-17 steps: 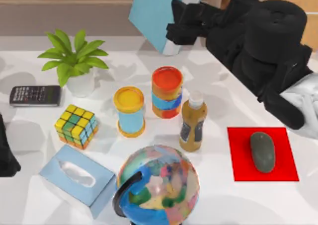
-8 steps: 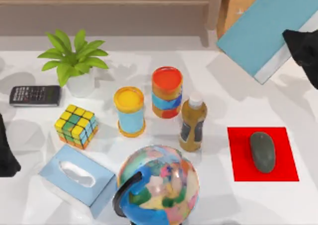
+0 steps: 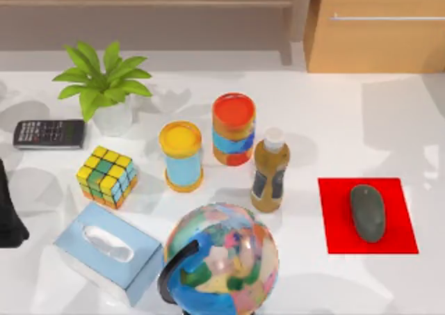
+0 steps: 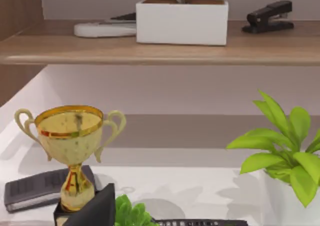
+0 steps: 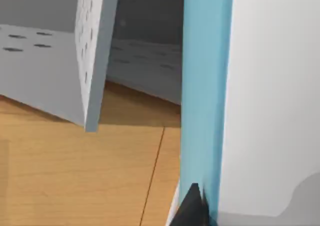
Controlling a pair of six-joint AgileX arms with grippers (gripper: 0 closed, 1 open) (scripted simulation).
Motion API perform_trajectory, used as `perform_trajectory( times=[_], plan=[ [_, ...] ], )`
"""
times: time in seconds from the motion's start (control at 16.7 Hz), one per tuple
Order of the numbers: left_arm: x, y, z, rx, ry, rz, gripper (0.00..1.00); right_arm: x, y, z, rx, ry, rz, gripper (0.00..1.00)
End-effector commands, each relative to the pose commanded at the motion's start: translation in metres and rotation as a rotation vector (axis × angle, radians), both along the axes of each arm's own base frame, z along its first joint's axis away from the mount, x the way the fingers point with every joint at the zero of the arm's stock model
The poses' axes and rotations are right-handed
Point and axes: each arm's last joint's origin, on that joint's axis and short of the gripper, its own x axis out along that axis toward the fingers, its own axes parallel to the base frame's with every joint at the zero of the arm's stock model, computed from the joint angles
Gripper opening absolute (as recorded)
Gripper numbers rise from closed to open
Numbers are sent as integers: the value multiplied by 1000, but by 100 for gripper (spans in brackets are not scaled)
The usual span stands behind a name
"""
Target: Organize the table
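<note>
Since the earlier frames, the right arm and the blue book it carried have gone out of the top view, past the right side of the table (image 3: 361,120), toward the wooden cabinet (image 3: 379,30). At the right wrist, the book (image 5: 202,101) stands upright with its blue cover close before the camera, and one dark fingertip of the right gripper (image 5: 192,208) touches its lower edge; the gripper seems closed on the book, though the other finger is hidden. Grey perforated dividers (image 5: 92,56) stand on a wood surface beyond. The step in hand is probably to set the book between such dividers, so it is wise to keep it vertical, line the spine with the slot and lower slowly before letting go. The left arm (image 3: 10,211) is parked at the table's left edge; whether its fingers are open cannot be told. On the table the mouse (image 3: 367,213) lies on the red mat (image 3: 334,221).
</note>
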Motion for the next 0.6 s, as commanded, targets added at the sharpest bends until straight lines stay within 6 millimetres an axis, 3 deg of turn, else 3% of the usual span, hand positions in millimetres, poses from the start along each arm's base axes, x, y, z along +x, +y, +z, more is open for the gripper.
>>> perform_trajectory(
  times=[0.24, 0.42, 0.6],
  plan=[
    [0, 0, 0, 0, 0, 0, 100, 18, -53, -3, 127, -11, -119, 0],
    [0, 0, 0, 0, 0, 0, 100, 34, -66, -9, 176, -9, -127, 0],
    [0, 0, 0, 0, 0, 0, 100, 38, -67, -11, 184, -6, -125, 0]
  ],
)
